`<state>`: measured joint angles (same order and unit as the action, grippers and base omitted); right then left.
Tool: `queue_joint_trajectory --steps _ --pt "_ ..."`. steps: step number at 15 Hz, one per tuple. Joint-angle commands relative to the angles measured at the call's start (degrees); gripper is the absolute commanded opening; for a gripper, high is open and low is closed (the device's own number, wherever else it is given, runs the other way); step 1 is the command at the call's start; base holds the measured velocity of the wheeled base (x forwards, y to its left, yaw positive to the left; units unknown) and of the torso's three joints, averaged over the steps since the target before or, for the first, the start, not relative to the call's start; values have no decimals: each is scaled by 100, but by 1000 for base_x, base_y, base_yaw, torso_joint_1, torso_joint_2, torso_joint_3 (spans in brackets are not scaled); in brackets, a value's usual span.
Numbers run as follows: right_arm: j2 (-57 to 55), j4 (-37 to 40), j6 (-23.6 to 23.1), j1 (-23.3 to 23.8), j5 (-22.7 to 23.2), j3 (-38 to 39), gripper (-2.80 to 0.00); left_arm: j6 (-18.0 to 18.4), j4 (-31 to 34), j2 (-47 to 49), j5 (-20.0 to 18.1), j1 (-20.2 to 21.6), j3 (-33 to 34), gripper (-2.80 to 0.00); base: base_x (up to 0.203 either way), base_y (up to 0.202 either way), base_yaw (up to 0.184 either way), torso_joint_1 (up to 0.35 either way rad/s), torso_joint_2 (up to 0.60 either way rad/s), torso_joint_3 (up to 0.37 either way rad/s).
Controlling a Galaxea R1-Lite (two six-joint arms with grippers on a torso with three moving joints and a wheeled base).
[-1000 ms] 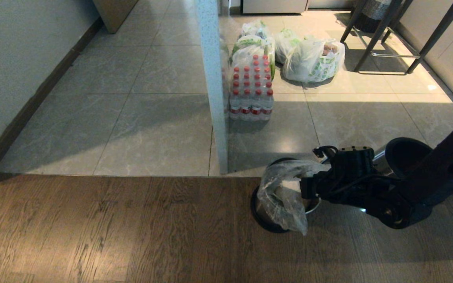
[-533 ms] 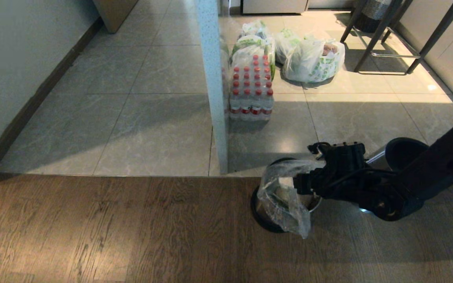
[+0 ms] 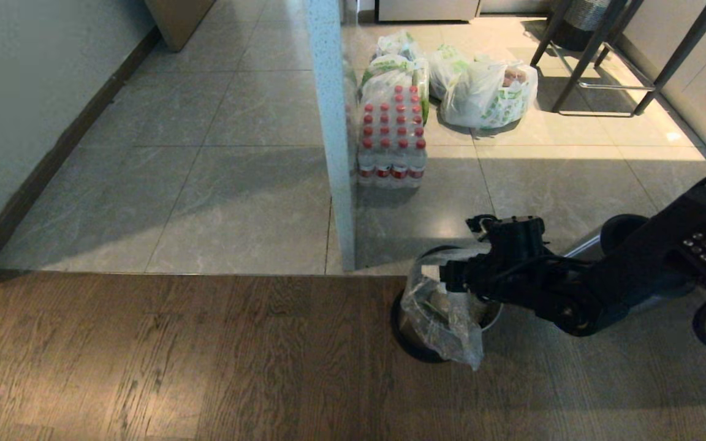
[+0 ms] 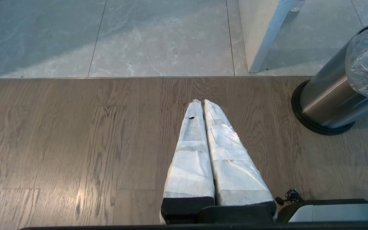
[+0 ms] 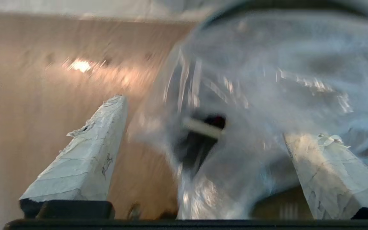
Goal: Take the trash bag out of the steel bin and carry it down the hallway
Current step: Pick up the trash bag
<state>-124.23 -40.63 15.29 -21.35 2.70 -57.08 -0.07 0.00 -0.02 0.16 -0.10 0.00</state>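
The steel bin (image 3: 493, 313) stands on the wood floor near the tile edge, and its black base ring shows in the left wrist view (image 4: 327, 99). The clear, crinkly trash bag (image 3: 442, 318) hangs out over the bin's rim and down its front side (image 4: 366, 60). My right gripper (image 3: 451, 277) reaches in from the right, over the bin's mouth. Its taped fingers (image 5: 88, 150) stand wide apart and open, with the bag's plastic (image 5: 251, 95) bunched between them. My left gripper (image 4: 203, 102) hangs shut and empty over the wood floor, left of the bin.
The hallway's grey tiles (image 3: 206, 171) run ahead on the left, past a white partition post (image 3: 334, 135). A pack of red-capped bottles (image 3: 391, 138), white grocery bags (image 3: 488, 92) and stool legs (image 3: 598, 67) stand to its right. A dark-rimmed round object (image 3: 619, 236) sits behind the right arm.
My right gripper has moved left and farther over the bin's mouth while its fingers spread wider. The top of the bag has sunk a little. The left arm has not moved.
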Motion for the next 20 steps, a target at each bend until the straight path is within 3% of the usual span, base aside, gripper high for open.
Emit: queue_joint_trajectory --steps 1,12,13,20 --pt "-329 -21 -5 -119 -301 -292 0 -1 0 2 2 1 2 -280 0 0 0 0 0 0" --pt "-884 64 -371 -203 -439 -822 0 -1 0 2 2 1 9 -280 0 0 0 0 0 0" --pt "-898 60 -369 -203 -450 -817 -280 -1 0 2 2 1 9 -280 0 0 0 0 0 0" --pt "-870 20 -519 -203 -507 -782 -280 -1 0 2 2 1 9 -280 0 0 0 0 0 0"
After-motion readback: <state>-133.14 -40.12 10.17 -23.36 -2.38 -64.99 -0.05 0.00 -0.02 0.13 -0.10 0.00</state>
